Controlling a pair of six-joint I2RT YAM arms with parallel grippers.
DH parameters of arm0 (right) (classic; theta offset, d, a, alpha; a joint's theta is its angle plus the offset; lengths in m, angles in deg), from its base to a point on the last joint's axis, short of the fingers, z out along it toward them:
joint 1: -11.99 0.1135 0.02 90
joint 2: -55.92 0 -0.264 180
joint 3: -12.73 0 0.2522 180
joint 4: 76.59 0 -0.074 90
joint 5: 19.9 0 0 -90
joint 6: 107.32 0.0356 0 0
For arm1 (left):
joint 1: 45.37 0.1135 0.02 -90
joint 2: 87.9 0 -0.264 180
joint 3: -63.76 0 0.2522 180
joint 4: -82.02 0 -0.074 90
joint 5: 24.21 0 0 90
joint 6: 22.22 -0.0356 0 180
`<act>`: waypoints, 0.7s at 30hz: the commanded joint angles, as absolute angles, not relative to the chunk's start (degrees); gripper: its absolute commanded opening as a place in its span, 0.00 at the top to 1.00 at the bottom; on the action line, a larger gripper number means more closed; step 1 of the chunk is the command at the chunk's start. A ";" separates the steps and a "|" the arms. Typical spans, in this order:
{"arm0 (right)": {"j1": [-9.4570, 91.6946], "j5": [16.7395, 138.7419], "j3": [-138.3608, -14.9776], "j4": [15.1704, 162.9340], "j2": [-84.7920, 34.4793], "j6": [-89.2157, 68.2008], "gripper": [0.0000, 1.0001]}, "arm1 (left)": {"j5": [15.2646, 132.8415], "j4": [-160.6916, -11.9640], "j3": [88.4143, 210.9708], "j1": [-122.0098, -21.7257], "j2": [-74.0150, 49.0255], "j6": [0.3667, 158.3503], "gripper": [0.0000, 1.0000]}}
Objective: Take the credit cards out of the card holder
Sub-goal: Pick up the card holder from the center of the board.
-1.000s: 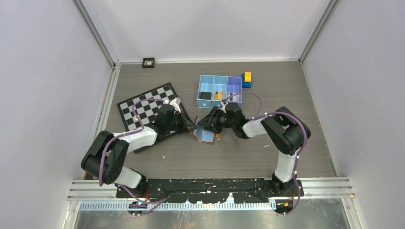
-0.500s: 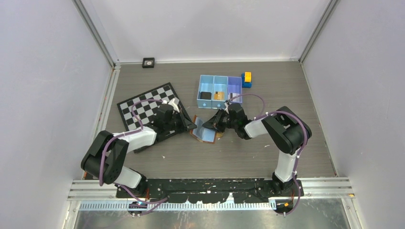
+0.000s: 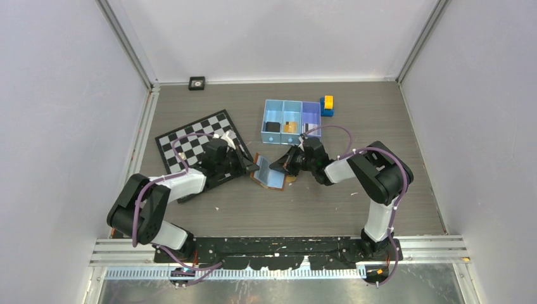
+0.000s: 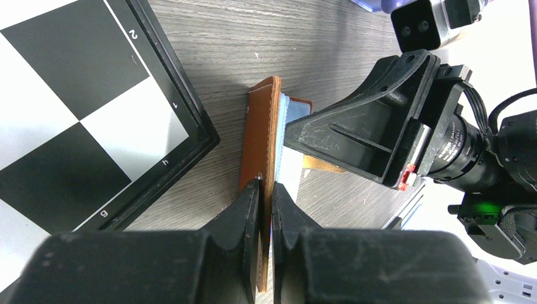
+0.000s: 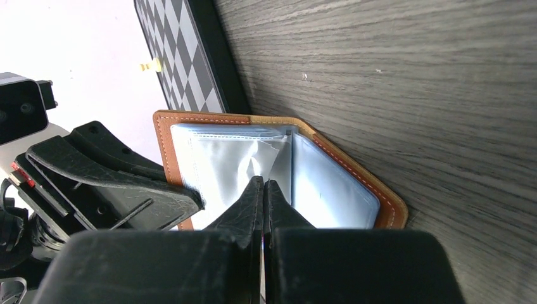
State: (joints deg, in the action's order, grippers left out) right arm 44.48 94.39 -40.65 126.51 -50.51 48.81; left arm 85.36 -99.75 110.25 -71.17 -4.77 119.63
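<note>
1. At mid-counter, the card holder is lying open between the two arms.
2. One brown cover is resting flat on the wood. The other is standing up on its edge.
3. The left jaws are clenching the upright cover, with one finger on each face.
4. The right jaws are pressing fully together. Their tips are sitting against the clear plastic sleeve inside the holder. Whether the sleeve or a card is pinched between them cannot be told.
5. The pale blue-grey inside of the holder is facing the right arm.
6. Just left of the holder, the chessboard is lying flat, and the left arm is reaching over its near corner.
7. Farther back, the blue tray is holding a dark flat item in its left compartment and an orange one in the middle compartment.
8. A yellow-and-blue block is sitting just beside the tray's far right corner.
</note>
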 commanded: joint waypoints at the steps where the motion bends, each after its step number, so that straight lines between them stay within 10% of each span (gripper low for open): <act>1: 44.31 94.59 -40.57 130.51 -50.16 49.21 1.00 | 87.12 -102.49 109.98 -70.69 -6.00 120.11 1.00; 5: 44.33 95.45 -40.56 131.95 -50.82 49.81 0.99 | 88.08 -103.17 110.12 -70.59 -5.11 120.57 1.00; 11: 44.48 96.97 -40.90 134.58 -52.98 51.40 0.69 | 88.67 -103.73 110.14 -70.61 -4.54 120.91 1.00; 21: 44.98 97.91 -41.17 137.52 -54.67 52.86 0.69 | 89.07 -104.18 110.26 -70.59 -3.43 121.30 1.00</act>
